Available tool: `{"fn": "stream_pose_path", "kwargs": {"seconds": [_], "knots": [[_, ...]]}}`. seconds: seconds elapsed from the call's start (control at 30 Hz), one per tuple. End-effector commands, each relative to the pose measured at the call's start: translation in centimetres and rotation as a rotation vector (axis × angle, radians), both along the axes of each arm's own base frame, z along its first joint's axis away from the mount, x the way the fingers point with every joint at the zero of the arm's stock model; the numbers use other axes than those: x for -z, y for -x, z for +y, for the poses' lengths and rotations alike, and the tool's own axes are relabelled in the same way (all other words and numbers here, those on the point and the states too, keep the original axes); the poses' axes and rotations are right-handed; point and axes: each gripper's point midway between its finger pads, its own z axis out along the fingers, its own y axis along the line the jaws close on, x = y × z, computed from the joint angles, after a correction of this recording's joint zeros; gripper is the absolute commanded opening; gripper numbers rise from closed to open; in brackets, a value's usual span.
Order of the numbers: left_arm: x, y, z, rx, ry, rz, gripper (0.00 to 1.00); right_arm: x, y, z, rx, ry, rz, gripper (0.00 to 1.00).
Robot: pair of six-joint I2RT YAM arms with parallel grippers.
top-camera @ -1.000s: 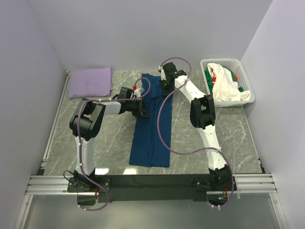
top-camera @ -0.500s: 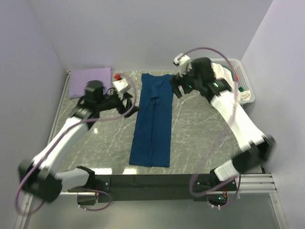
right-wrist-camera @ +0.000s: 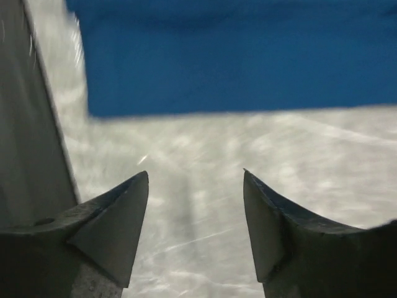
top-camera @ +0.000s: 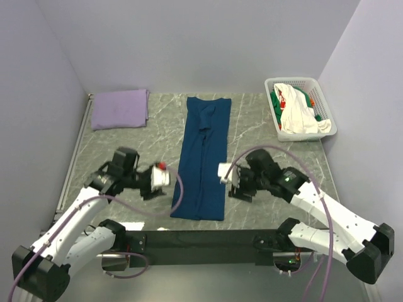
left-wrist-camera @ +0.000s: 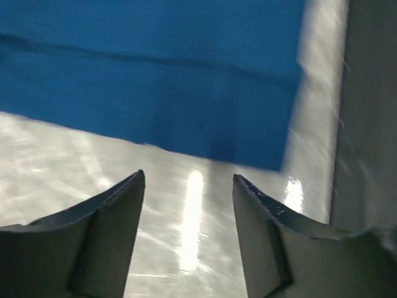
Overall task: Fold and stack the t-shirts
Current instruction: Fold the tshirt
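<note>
Navy t-shirt: the dark blue tee [top-camera: 204, 157] lies flat, folded into a long narrow strip, in the middle of the marble worktop [top-camera: 264, 138]; it runs from the far edge almost to the near edge.
Lavender t-shirt: the pale tee [top-camera: 119, 108] is folded into a neat rectangle in the far left corner, well apart from the navy one.
Basket: a white plastic lattice basket [top-camera: 296, 80] sits at the far right corner.
Basket contents: a crumpled white tee [top-camera: 296, 116] lies over a green one [top-camera: 277, 100] with red-orange bits.
Left gripper: it [top-camera: 165, 180] is just beside the strip's near left corner. In the wrist view its [left-wrist-camera: 189, 177] fingers stand well apart over bare marble with nothing between them, the cloth's corner just beyond the tips.
Right gripper: it [top-camera: 225, 175] is just beside the strip's near right corner. In the wrist view its [right-wrist-camera: 195, 174] fingers are spread wide and empty, over marble short of the blue edge.
</note>
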Motion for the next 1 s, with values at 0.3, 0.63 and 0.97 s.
{"fn": "stream_pose_path", "kwargs": {"seconds": [0.3,0.63,0.97], "knots": [[7.7,6.4,-0.8,0.357,-0.060,-0.144,0.59,7.7,6.1,3.4,-0.372,0.059,-0.055,0.66],[10.6,7.6,-1.6,0.542,-0.125,-0.252,0.53,12.0,8.7,4.6,-0.608,0.092,-0.216,0.67],[12.5,7.8,-1.9,0.635,-0.183,-0.292,0.50,13.3,8.7,5.1,-0.644,0.135,-0.248,0.54]]}}
